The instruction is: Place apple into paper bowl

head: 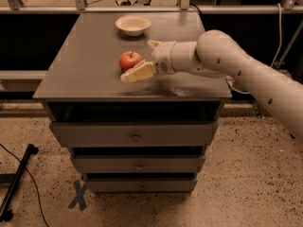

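Camera view shows you the apple [130, 60] resting mid-frame on the cabinet [85, 60], well below the bowl [133, 24]. Your gripper [146, 58] sits just right of it, fingers spread wide, clasping nothing.

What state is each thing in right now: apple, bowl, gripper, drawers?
apple: upright, stem up, resting on the cabinet top, not in the bowl.
paper bowl: upright, empty, at the back of the top, apart from the apple.
gripper: open, low over the top, straddling the apple from its right side.
drawers: all three partly open.
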